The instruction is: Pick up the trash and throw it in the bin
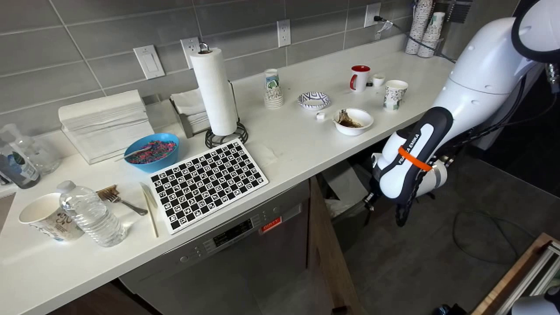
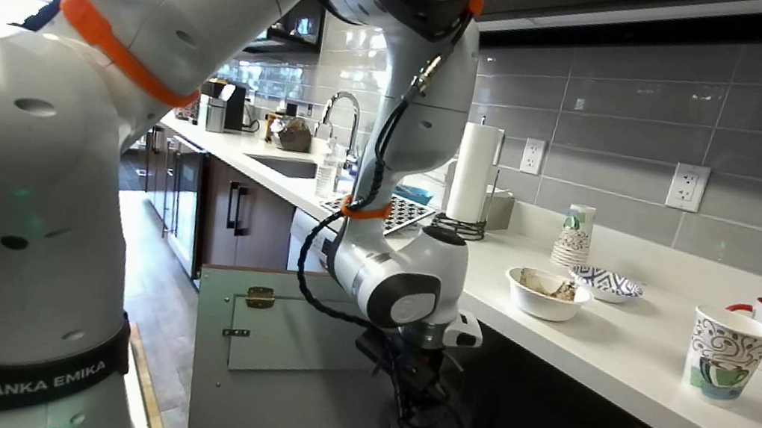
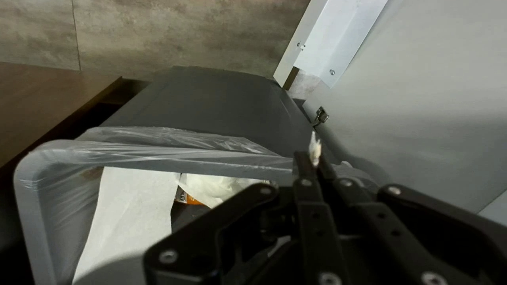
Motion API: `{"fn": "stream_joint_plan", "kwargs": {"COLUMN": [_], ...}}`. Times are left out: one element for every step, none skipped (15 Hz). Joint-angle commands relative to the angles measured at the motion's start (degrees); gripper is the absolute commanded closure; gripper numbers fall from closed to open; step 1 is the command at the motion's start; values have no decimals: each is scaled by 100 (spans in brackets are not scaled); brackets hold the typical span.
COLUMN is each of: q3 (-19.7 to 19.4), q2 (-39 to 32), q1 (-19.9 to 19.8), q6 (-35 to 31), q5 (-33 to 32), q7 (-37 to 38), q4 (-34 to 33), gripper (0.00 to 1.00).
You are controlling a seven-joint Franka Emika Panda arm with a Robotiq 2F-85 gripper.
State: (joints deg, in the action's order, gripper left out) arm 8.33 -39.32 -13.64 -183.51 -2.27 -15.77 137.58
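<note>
My gripper [image 3: 315, 162] is shut on a small whitish scrap of trash [image 3: 315, 148] that sticks out past its fingertips in the wrist view. The gray bin [image 3: 166, 156], with its pale liner over the rim, lies below and around the fingers. It holds a white sheet, crumpled paper and an orange wrapper. The fingertips overlap the bin's rim at the right; their exact height above it is unclear. In an exterior view the gripper [image 1: 368, 205] points down beside the bin [image 1: 336, 208], below counter level. In an exterior view the gripper [image 2: 417, 378] is partly behind cables.
The open cabinet door [image 2: 280, 410] stands beside the gripper; its edge [image 1: 328, 253] shows too. The counter edge [image 1: 323, 164] is above the bin. A white bowl [image 1: 363, 117], a paper cup [image 1: 395, 94] and a red-rimmed mug [image 1: 360, 78] stand on the counter.
</note>
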Motion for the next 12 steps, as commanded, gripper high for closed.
{"fn": "stream_joint_plan", "kwargs": {"q3": [222, 231, 202, 173, 157, 125, 93, 52, 33, 12, -22, -38], "q2": [-588, -695, -795, -883, -966, -1052, -1152, -1228, -1313, -1399, -1475, -1550], "q1": [-225, -231, -198, -169, -157, -127, -105, -67, -53, -42, -8, 6], "q6": [-363, -494, -663, -847, -976, -1099, -1228, -1338, -1457, -1558, -1643, -1703], "q5": [-227, -249, -266, -292, -327, -353, -356, -349, -337, -329, -314, -302], "q7": [192, 240, 306, 361, 412, 476, 540, 610, 684, 752, 817, 889], "q4": [-517, -617, -716, -792, -871, -947, -1035, -1108, -1194, -1280, -1370, -1461], "gripper": [99, 99, 99, 99, 99, 99, 99, 99, 99, 99, 99, 99]}}
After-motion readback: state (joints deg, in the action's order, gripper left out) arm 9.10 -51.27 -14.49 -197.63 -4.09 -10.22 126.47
